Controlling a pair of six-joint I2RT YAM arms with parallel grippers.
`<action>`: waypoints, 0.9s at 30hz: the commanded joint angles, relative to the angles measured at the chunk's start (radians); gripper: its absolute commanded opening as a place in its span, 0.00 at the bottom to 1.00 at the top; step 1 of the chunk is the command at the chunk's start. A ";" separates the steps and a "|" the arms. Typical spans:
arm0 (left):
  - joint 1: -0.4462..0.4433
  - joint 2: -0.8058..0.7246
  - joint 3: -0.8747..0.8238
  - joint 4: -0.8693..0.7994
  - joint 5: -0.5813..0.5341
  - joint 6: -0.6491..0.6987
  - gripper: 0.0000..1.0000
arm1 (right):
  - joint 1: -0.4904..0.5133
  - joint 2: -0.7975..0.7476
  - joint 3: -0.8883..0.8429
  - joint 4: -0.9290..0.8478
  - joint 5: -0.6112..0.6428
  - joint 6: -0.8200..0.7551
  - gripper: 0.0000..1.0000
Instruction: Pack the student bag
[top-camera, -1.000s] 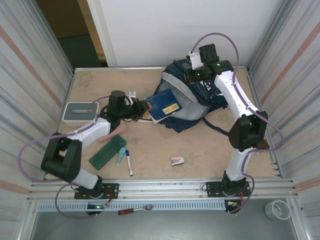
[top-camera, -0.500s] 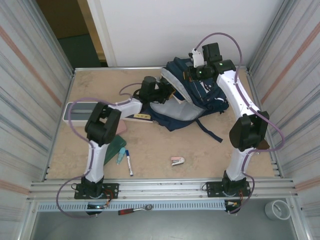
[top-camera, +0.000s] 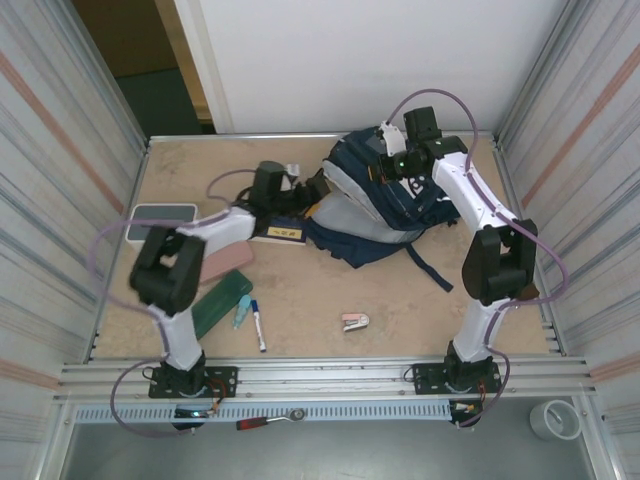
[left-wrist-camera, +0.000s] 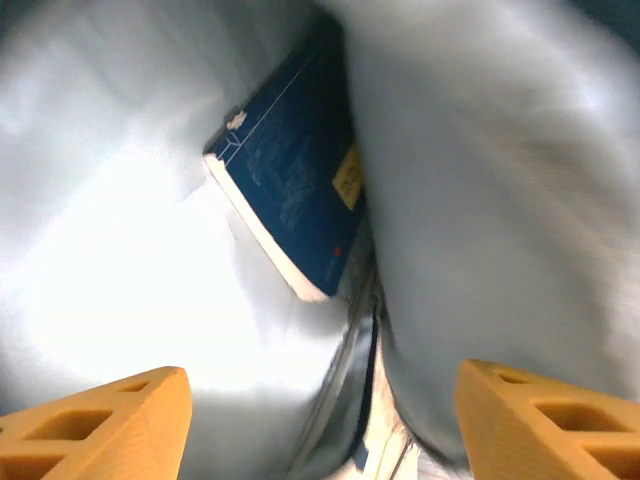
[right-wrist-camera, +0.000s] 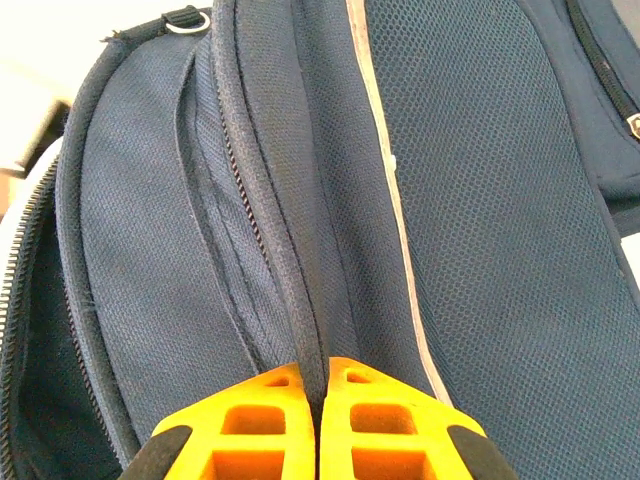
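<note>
Left jaws: wide apart, empty, inside student bag (right-wrist-camera: 480, 200) mouth; blue book (left-wrist-camera: 290, 200) lies ahead, deeper in;
Right jaws: clamped on bag's fabric fold;
Bag opening: faces left arm (top-camera: 215, 228)

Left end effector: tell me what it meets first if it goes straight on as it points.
Probably the blue book lying ahead inside the student bag, though the grey lining may come first; depth is unclear.

Peeking inside the student bag (top-camera: 335, 240): my left gripper (left-wrist-camera: 320, 430) has bare grey lining (left-wrist-camera: 100, 250) to pass on its left. A blue book (left-wrist-camera: 290, 200) leans straight ahead, and a lining fold crowds the right.
</note>
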 joint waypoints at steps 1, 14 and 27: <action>0.050 -0.202 -0.117 -0.183 -0.031 0.234 0.75 | -0.015 -0.082 -0.069 -0.004 0.082 -0.080 0.00; 0.358 -0.209 -0.083 -0.569 -0.366 0.569 0.83 | 0.204 -0.275 -0.444 0.264 0.287 0.327 0.83; 0.381 0.137 0.125 -0.627 -0.182 0.661 0.78 | 0.477 0.203 -0.141 0.299 0.326 0.693 0.77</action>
